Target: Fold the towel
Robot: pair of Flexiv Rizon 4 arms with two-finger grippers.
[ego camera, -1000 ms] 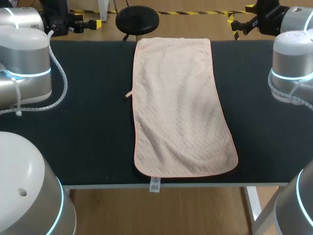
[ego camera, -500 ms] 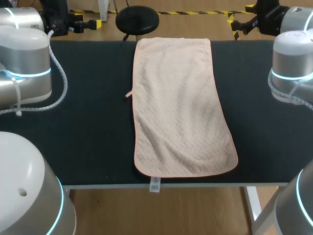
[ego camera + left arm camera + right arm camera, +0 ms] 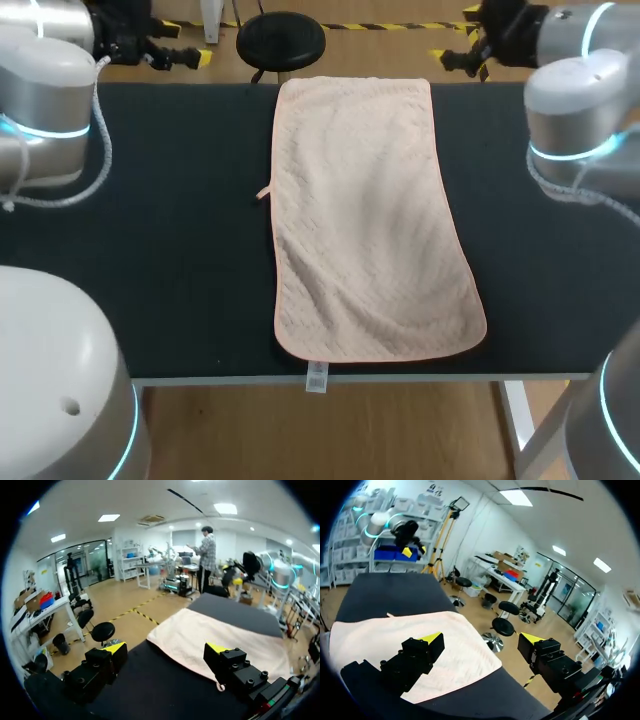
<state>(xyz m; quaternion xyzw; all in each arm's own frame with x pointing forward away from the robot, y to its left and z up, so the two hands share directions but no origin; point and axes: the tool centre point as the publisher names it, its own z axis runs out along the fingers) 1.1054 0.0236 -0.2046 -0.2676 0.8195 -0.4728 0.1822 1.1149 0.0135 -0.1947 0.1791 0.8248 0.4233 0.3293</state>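
Supporting surface: the table (image 3: 180, 250) has a dark top, and both wrist views look along it from the far corners.
Towel: the towel (image 3: 370, 220) is pale pink and quilted. It lies flat and unfolded down the middle of the table, one short end at the far edge and the other at the near edge. It sits between the two grippers and apart from both.
Left arm: the left arm (image 3: 45, 110) enters from the left side, with its wrist near the table's far left corner.
Right arm: the right arm (image 3: 575, 110) enters from the right side, with its wrist near the far right corner.
Left gripper: the left gripper (image 3: 166, 649) has its jaws spread wide and grips no object. In its wrist view the towel (image 3: 225, 640) lies ahead of the fingers and below them — out of contact. The dark table (image 3: 150, 690) is under the fingers.
Right gripper: the right gripper (image 3: 481, 639) also has its jaws spread wide and grips no object. The towel (image 3: 405, 630) lies ahead of and below the fingers, toward one finger's side, with the table (image 3: 390, 595) beyond it.
Loop: a small loop (image 3: 264, 193) sticks out from one long edge of the towel, on the left gripper's side.
Tag: a white tag (image 3: 316, 377) hangs from the towel's near short edge, over the table's rim — well apart from both grippers.
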